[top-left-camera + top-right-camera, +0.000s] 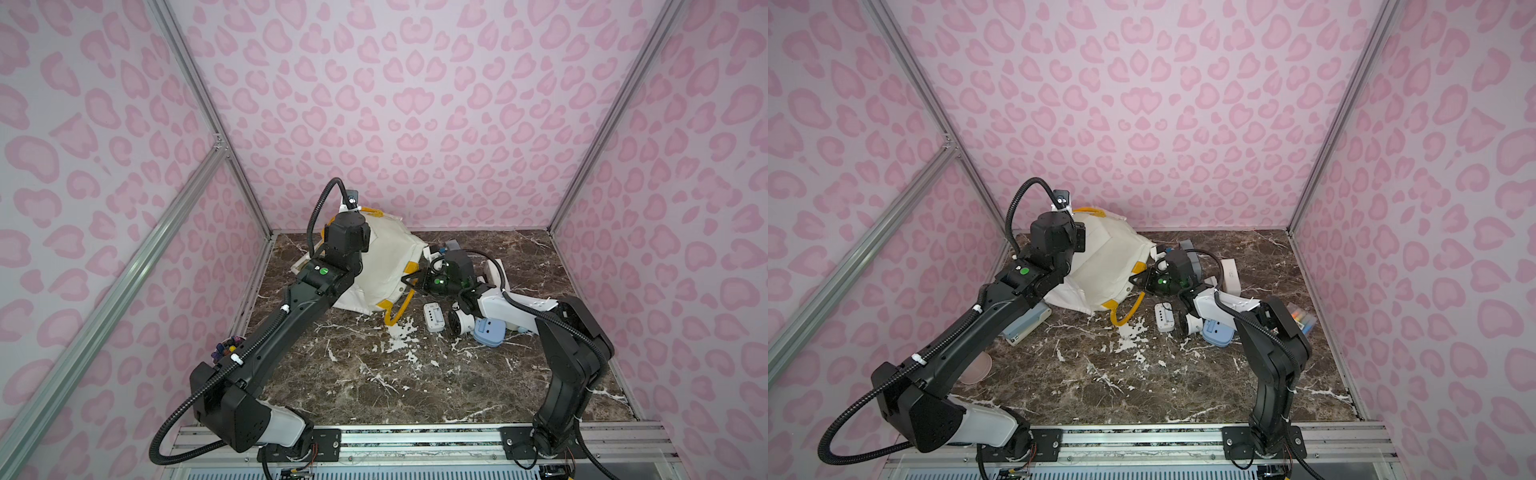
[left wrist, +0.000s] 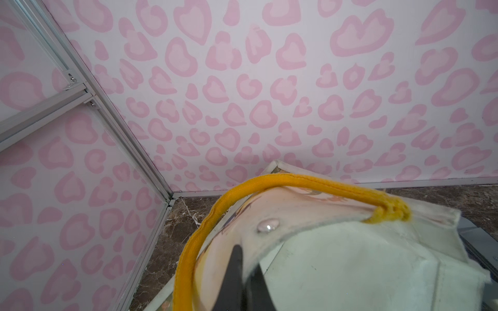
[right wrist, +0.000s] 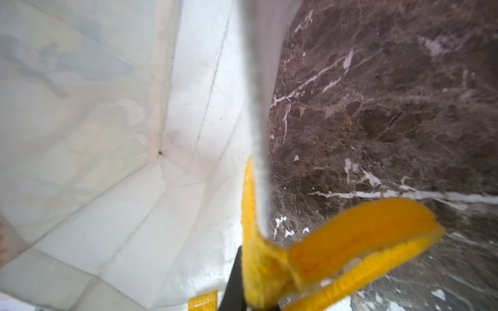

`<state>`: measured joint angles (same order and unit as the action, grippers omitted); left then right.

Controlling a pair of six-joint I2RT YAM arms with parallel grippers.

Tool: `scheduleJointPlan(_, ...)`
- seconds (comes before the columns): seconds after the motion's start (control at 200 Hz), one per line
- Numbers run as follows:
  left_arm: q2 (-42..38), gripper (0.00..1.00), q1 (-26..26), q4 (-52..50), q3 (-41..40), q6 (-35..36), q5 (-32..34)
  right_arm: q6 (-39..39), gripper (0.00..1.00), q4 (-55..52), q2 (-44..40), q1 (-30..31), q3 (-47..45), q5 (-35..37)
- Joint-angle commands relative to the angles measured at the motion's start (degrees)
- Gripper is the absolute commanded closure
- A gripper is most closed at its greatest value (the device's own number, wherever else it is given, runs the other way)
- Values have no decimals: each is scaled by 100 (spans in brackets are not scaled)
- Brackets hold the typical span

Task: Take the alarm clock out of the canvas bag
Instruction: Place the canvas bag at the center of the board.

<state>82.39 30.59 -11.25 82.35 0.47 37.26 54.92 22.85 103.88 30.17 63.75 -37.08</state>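
Two grips: your left gripper [image 2: 244, 255] and right gripper [image 1: 410, 282] each pinched the bag [image 1: 386, 266] rim.
Why: to hold its mouth open.
Clock: none showed inside; a white clock [image 1: 433, 316] lay outside, nearby.

the left arm [image 1: 274, 332] stretches from the near rail toward the back left corner, its wrist [image 1: 347, 239] raised and tipped upward. the left gripper [image 2: 246, 259] is pinched tight on the top rim of the canvas bag [image 1: 386, 266]. the right arm [image 1: 569, 353] is folded sharply at the elbow, with the forearm low and pointing inward. the right gripper [image 1: 408, 282] is clamped on the bag's lower rim at a yellow patch.
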Motion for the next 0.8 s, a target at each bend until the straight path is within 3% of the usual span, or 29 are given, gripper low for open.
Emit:
scheduleJointPlan(0.0, 97, 97, -42, -224, 271, -181, -100, 279, 100, 446, -151, -145, 95, -86)
scheduleJointPlan(0.165, 483, 97, -222, -1243, 885, -709, -383, 244, 100, 154, -330, -400, 533, -195)
scheduleJointPlan(0.335, 768, 97, -535, -1967, 1218, -1250, -1244, 204, 100, -59, -330, -624, 890, -220)
scheduleJointPlan(0.535, 1240, 97, -699, -2892, 1666, -1530, -1514, 97, 100, -391, -136, -735, 1269, -265)
scheduleJointPlan(0.795, 1584, 97, -752, -3271, 1807, -1755, -1763, -145, 100, -856, 281, -759, 1697, -226)
